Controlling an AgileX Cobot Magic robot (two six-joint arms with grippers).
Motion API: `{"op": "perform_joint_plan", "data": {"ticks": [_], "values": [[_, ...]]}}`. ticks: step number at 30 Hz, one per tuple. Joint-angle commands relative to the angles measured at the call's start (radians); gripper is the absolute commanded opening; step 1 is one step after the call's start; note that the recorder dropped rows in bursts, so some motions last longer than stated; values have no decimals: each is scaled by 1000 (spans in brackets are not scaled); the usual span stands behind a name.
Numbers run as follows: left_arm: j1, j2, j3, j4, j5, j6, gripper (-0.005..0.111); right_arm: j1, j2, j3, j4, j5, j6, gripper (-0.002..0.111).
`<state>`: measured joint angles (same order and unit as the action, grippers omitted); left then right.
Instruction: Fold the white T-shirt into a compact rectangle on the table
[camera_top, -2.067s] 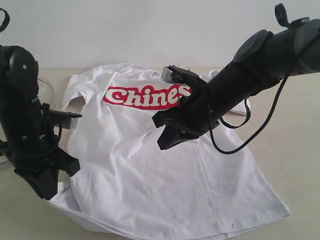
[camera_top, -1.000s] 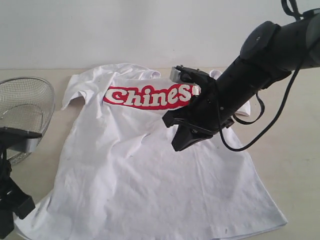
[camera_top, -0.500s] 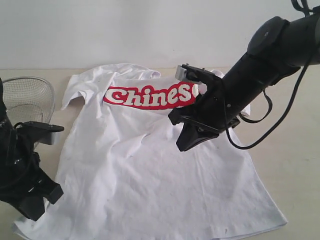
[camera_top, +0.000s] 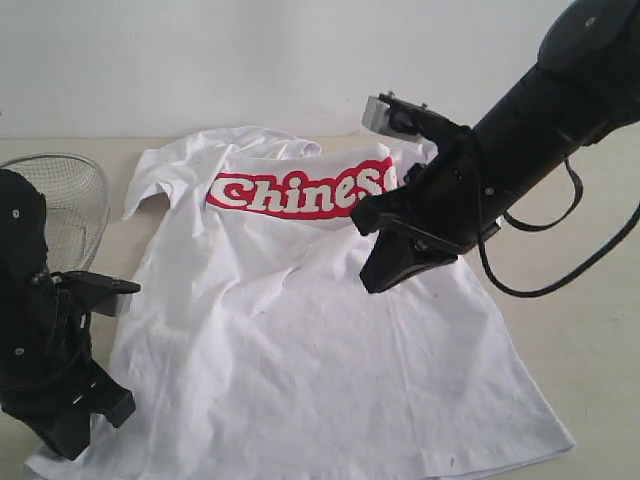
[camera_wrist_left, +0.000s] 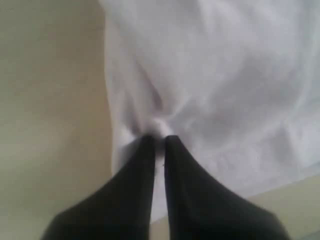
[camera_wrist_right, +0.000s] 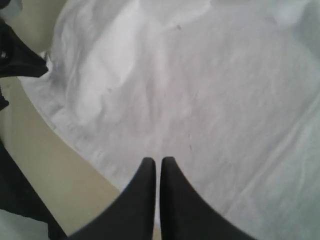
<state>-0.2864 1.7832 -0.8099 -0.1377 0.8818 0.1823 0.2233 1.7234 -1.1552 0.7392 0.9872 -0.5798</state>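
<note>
On the table (camera_top: 590, 330), the T-shirt (camera_top: 300, 340) lies spread flat and print-up, filling the middle of the exterior view.

Two things have just changed. The left gripper (camera_wrist_left: 159, 141) has come down lower at the shirt's near hem corner at about 7 o'clock. Its fingers are pressed together and, in the blurred wrist view, appear to pinch a small nub of white cloth at the shirt's edge. The right gripper (camera_wrist_right: 158, 161) has drifted up and away towards 2 o'clock. It hovers above the cloth just below the red lettering (camera_top: 300, 190), fingers pressed together and holding nothing. The near-left hem also lies flatter than it did two seconds ago.

For the task, this reads as the smoothing stage ending. No fold is made yet. One corner seems to be in hand, ready to be carried across.

The shirt's long axis runs from 12 o'clock to 6 o'clock. Its collar points to 12, away from the camera, and its hem lies at 6. One sleeve reaches out towards 10 o'clock, near a wire basket (camera_top: 60, 195) at 9. The other sleeve is mostly hidden behind the right arm.
</note>
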Motion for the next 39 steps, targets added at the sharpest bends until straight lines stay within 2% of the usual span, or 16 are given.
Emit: {"op": "perform_joint_plan", "data": {"ticks": [1, 5, 10, 20, 26, 30, 35, 39], "values": [[-3, 30, -2, 18, 20, -47, 5, -4, -10, 87, -13, -45, -9, 0], [-3, 33, -2, 22, 38, -72, 5, -4, -10, 154, -54, -98, -4, 0], [-3, 33, 55, 22, 17, -71, 5, -4, -10, 167, -270, -88, 131, 0], [-3, 40, 85, 14, 69, -78, 5, -4, -10, 167, -312, -7, 159, 0], [-3, 40, 91, -31, 124, -28, 5, -4, -10, 167, -336, -11, 179, 0], [-3, 36, 85, -31, 113, -26, 5, -4, -11, 167, -336, -41, 186, 0], [-3, -56, 56, -82, 119, 6, 5, -15, -20, 165, -334, -115, 215, 0], [-3, -186, 10, -119, 138, 15, 5, -112, -16, 137, -331, -188, 245, 0]]}}
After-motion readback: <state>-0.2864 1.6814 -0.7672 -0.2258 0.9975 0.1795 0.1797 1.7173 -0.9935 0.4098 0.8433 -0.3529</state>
